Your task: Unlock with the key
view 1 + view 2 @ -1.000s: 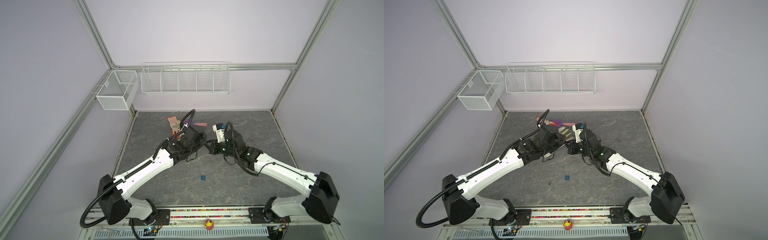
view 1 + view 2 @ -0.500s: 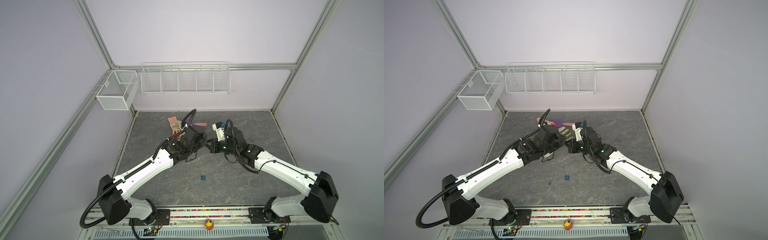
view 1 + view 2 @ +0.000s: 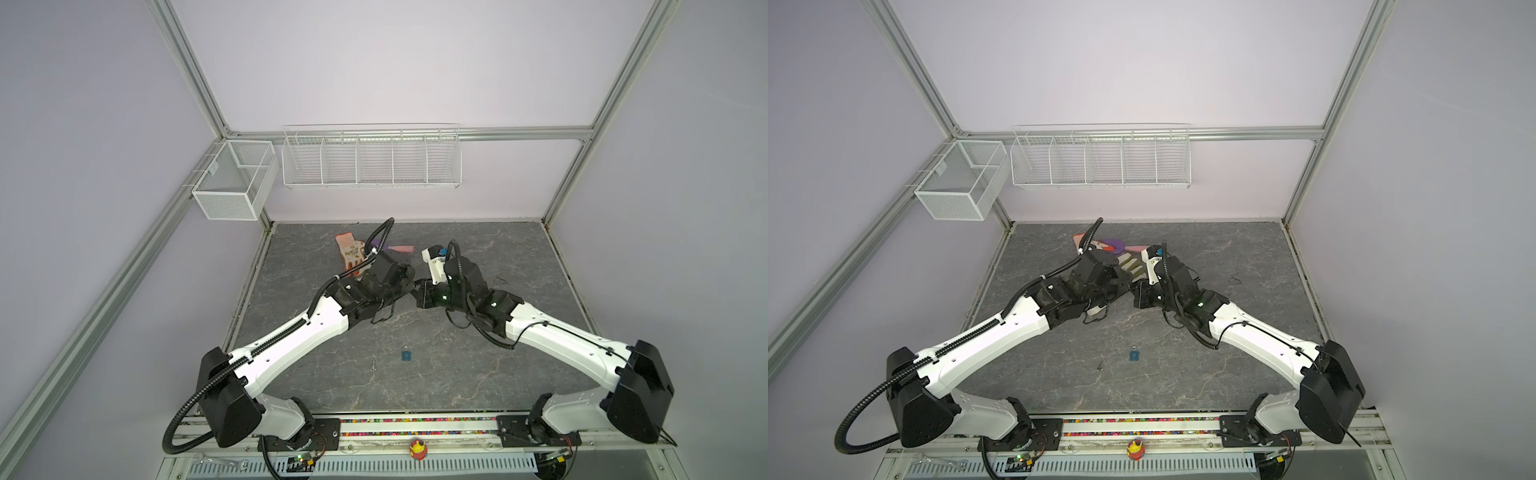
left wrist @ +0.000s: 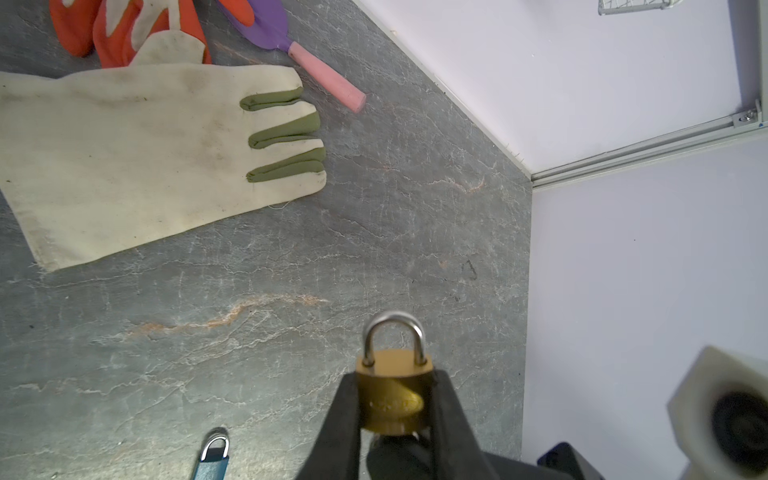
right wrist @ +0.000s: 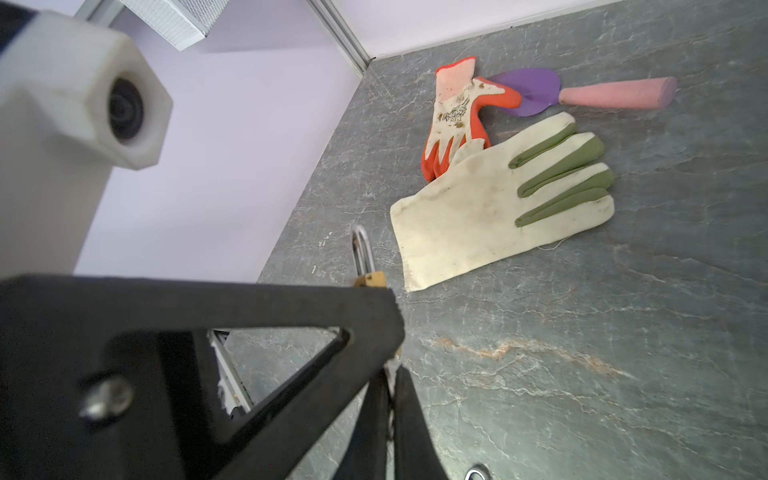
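Left hand [image 4: 395, 380]: clenched on the brass padlock [image 4: 392, 401], one finger on either side of the body. The shackle is seated and points away from the wrist. The lock is held clear of the desk [image 4: 291, 291], around mid-desk in both top views.

Right hand [image 5: 390, 376]: pinched fully closed, tips up against the left hand at the lock's base end. Something thin sits between its fingers; cannot tell whether it is the key.

A small blue padlock [image 3: 406, 354] lies flat nearer the arm bases. A tiny metal piece [image 3: 373, 365] is near it, too small to identify.

Far side of the desk: a cream glove [image 5: 498, 216] with green fingers overlaps an orange glove [image 5: 453, 120]. A purple trowel [image 5: 528, 91] with a pink handle touches the orange one.
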### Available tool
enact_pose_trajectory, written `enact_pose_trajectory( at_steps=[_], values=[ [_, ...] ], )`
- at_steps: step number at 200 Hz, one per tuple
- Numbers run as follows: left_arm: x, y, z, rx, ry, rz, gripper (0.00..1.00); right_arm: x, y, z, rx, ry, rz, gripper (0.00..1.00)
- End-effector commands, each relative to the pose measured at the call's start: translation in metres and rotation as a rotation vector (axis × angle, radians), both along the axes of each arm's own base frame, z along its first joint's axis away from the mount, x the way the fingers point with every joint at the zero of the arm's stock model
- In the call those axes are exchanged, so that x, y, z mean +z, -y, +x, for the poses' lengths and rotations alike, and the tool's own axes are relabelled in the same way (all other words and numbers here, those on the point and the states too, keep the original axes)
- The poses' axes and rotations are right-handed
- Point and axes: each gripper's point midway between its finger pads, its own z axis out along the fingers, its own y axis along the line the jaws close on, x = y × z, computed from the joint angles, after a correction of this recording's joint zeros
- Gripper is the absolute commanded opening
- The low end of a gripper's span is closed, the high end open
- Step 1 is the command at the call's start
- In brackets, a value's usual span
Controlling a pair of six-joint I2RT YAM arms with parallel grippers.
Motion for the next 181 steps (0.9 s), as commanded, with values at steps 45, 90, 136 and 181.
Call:
enact_pose_trajectory(
  at_steps=[45, 90, 136, 181],
  values=[
    [-0.001, -0.003, -0.01, -0.027, -0.017, -0.007, 0.0, 0.043, -0.005, 0.005, 0.013, 0.116, 0.089, 0.07],
    [0.016, -0.018, 0.002, 0.04, 0.061, 0.0, 0.0, 0.032, 0.007, -0.017, 0.077, 0.081, 0.094, 0.33],
    [0.019, -0.018, 0.002, 0.046, 0.07, -0.036, 0.0, 0.024, 0.005, -0.02, 0.137, -0.001, 0.166, 0.31],
    [0.022, -0.019, -0.001, 0.042, 0.067, -0.051, 0.0, 0.029, -0.005, -0.006, 0.148, -0.002, 0.206, 0.2]
  ],
)
